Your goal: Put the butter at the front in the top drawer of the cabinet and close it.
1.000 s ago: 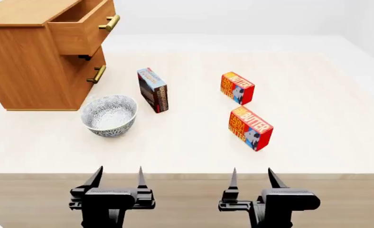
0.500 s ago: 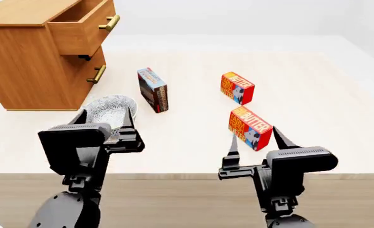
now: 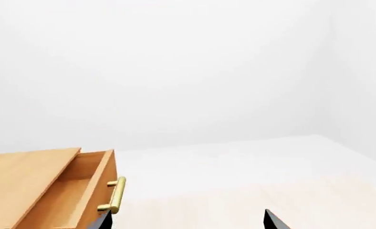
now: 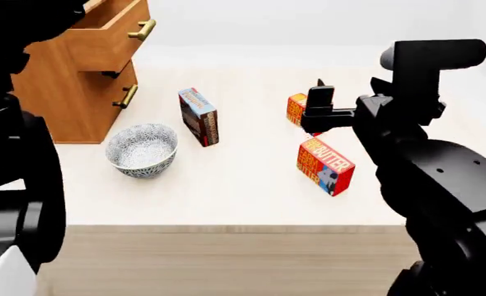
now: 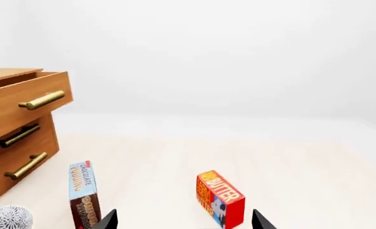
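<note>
White walls and a pale floor surround a light wooden table (image 4: 226,185), its darker front edge running across the bottom of the head view. On it, the butter (image 4: 325,166) at the front lies near the table's front right, tilted, red with yellow "BUTTER" lettering and a blue end showing a cow. Just behind it stands the second butter box (image 4: 296,110), partly hidden in the head view by the right gripper (image 5: 182,220); the right wrist view shows this box clearly, with "BUTTER" readable. To the left stands a blue box (image 4: 198,116) on its narrow edge, marked "CHOCOLATE PUDDING" in the right wrist view. A patterned bowl (image 4: 142,149) sits nearer the front, left of that box. Behind the bowl stands the cabinet (image 4: 66,102), its top drawer (image 4: 111,34) pulled out and open, with a brass bar handle (image 4: 142,29).

Both arms are raised high. The right arm fills the right of the head view, its gripper held above the table over the rear butter box, fingertips spread apart and holding nothing. The left arm is a dark mass along the left edge; the left gripper (image 3: 186,220) shows only two separated fingertips in its wrist view, open, near the open drawer.
</note>
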{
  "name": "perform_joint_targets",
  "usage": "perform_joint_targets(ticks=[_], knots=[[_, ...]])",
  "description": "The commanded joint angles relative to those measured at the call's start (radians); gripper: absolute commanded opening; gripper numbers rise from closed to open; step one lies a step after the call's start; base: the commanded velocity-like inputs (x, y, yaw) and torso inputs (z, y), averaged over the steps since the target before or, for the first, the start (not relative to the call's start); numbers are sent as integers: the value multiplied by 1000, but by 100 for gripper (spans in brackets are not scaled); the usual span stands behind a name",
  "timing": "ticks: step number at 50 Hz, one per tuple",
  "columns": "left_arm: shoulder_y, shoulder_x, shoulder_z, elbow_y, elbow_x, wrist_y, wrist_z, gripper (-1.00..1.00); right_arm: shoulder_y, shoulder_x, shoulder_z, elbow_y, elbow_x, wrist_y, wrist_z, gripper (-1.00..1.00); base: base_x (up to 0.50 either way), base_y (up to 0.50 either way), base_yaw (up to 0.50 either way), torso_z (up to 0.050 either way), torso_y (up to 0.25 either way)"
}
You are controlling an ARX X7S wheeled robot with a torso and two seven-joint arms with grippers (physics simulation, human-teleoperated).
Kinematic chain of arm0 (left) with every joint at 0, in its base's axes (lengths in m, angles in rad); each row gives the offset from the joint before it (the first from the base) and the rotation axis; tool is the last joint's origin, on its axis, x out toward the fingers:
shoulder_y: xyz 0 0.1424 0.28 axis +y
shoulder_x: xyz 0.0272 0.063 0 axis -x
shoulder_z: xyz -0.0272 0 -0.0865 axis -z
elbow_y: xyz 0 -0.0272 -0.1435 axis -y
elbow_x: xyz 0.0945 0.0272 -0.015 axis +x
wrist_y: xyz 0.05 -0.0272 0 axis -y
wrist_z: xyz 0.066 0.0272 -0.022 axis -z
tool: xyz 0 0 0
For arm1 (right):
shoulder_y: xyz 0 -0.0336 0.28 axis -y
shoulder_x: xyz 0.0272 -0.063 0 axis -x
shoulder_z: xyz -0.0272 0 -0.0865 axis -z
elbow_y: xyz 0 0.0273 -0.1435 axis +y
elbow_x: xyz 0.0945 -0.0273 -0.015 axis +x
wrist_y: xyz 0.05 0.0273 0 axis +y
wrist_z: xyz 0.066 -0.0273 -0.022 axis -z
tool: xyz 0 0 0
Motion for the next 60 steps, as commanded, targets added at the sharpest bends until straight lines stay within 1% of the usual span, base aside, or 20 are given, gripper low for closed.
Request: perform_joint_targets(ticks=[1,2,3,6,13,19,26,34,60], knots=[[-538,62,173,-880,128,296,151,100,224,77,54,135,447,149,321,100,0,0,0,0,0],[-587,81,191,-1010,148,356,179,100,232,83,52,144,478,149,345,100,0,0,0,0,0],[-611,93,201,-1074,162,383,199,100,238,89,51,152,507,148,366,100,0,0,0,0,0],[-613,97,192,-1077,190,365,225,100,253,106,44,168,574,146,417,100,0,0,0,0,0],[-620,97,102,-1077,242,361,237,100,285,128,68,203,791,143,575,100,0,0,0,0,0],[-620,98,43,-1077,285,369,233,100,294,139,62,205,878,127,638,100,290,0,0,0,0],[-615,102,4,-1077,324,376,243,100,293,149,41,206,905,97,645,100,417,0,0,0,0],[-611,109,-23,-1077,352,383,256,100,281,163,24,190,910,52,600,100,489,0,0,0,0],[-615,127,-43,-1077,394,382,281,100,280,187,8,173,978,28,639,100,500,0,0,0,1]])
